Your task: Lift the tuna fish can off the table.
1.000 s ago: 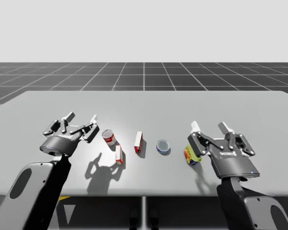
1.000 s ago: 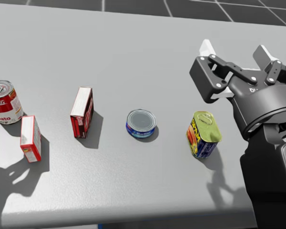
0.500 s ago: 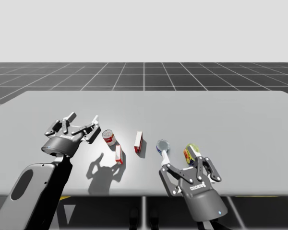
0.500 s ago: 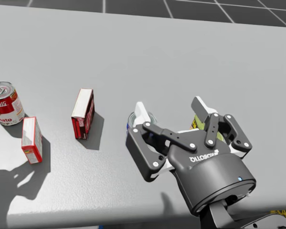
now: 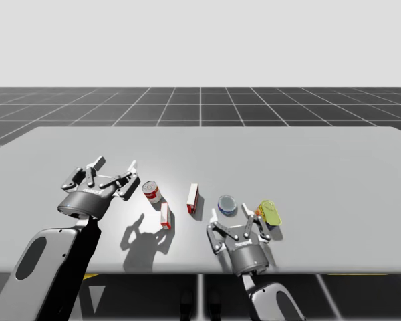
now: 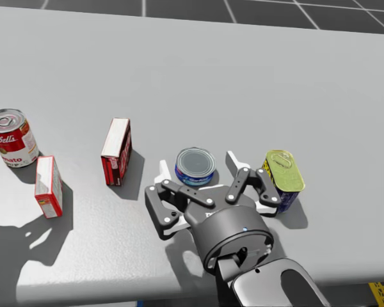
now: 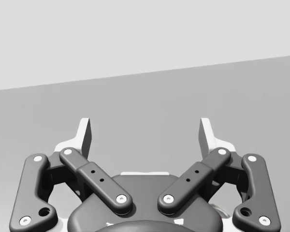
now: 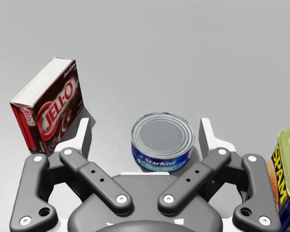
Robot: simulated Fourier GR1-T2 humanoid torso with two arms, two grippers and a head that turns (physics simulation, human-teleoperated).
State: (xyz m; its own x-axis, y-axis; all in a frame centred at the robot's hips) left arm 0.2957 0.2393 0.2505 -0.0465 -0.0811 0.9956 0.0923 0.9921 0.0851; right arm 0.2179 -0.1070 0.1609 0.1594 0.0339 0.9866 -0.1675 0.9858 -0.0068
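Our right gripper [image 5: 230,215] is at the lower middle of the high view, near the table's [image 5: 307,160] front edge. Its fingers are spread wide with the flat blue tuna fish can [image 6: 194,166] standing on the table between them, unclamped. In the head view a dark red box [image 6: 116,151] stands left of the can and a yellow-topped blue tin [image 6: 283,179] stands right of it. Our left gripper [image 5: 114,164], at the high view's left, is also spread wide and holds nothing.

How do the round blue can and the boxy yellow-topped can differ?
The round blue can is low with a grey lid; the boxy can is taller, yellow-topped. The round blue can sits between my right tool's open fingers; the boxy can stands outside them. Both rest on the table.
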